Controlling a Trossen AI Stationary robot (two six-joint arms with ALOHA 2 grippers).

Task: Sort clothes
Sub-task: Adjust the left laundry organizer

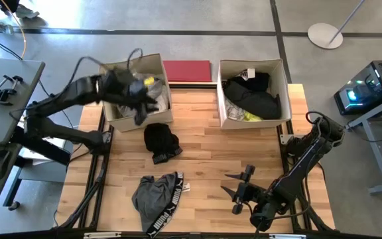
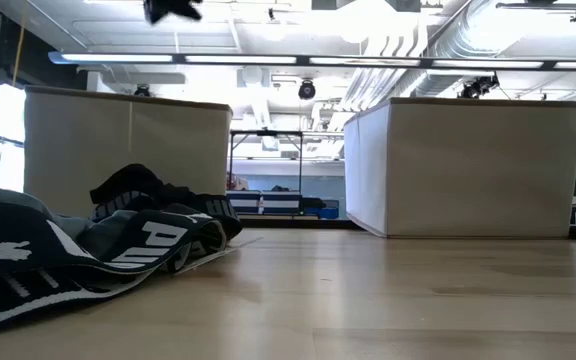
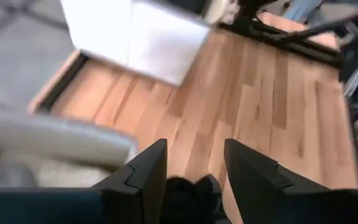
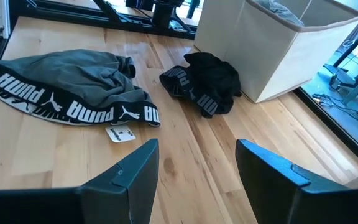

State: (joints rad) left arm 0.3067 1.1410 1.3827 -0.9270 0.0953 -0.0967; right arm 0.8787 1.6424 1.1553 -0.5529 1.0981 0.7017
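My left gripper (image 1: 140, 105) is open and hovers over the front part of the left cardboard box (image 1: 162, 70); it looks blurred. In the left wrist view its fingers (image 3: 148, 177) stand apart with wood and a black garment (image 3: 188, 193) showing between them. That black garment (image 1: 161, 141) lies crumpled on the table in front of the left box. A grey garment with a PUMA waistband (image 1: 156, 197) lies flat near the front edge. My right gripper (image 1: 237, 189) is open and empty, low at the front right, facing both garments (image 4: 73, 87).
The right box (image 1: 225, 114) holds black garments (image 1: 254, 96) and a neon yellow one (image 1: 251, 117). Something neon yellow (image 1: 152, 81) shows in the left box. A flat red board (image 1: 188, 72) lies between the boxes at the back. Bare wood (image 1: 231, 149) lies mid-table.
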